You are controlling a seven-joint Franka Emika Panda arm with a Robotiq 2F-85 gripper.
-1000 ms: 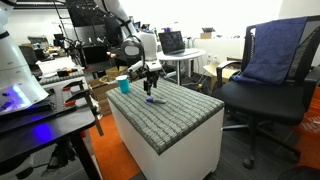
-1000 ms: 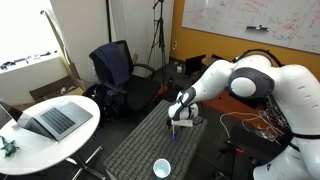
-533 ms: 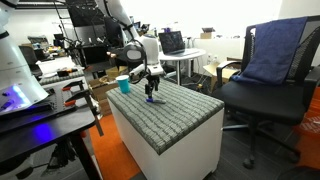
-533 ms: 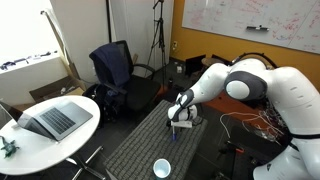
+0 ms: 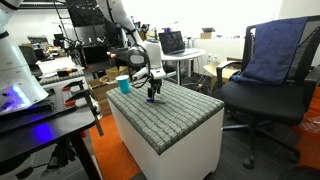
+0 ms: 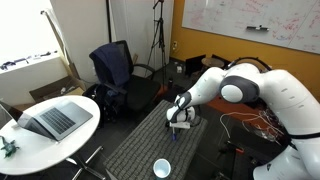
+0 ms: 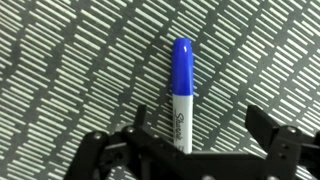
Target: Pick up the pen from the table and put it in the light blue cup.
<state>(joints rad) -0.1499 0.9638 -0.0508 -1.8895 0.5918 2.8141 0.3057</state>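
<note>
The pen (image 7: 180, 92) is a short marker with a blue cap and a white barrel. It lies flat on the grey textured top of the table (image 7: 70, 60). My gripper (image 7: 197, 125) is open and low over it, one finger on each side of the barrel, neither touching. In an exterior view the gripper (image 5: 153, 96) reaches down to the table top (image 5: 185, 110) at the pen. The light blue cup (image 5: 124, 85) stands at the table's far corner. It also shows in an exterior view (image 6: 162, 168) near the front edge, apart from the gripper (image 6: 177, 124).
A round white table with a laptop (image 6: 52, 120) stands to one side. A black office chair stands near the cabinet. A cluttered workbench (image 5: 40, 100) lies beside it.
My gripper has come down from above the table onto the pen, open the whole time. The pen and the cup have not moved.
</note>
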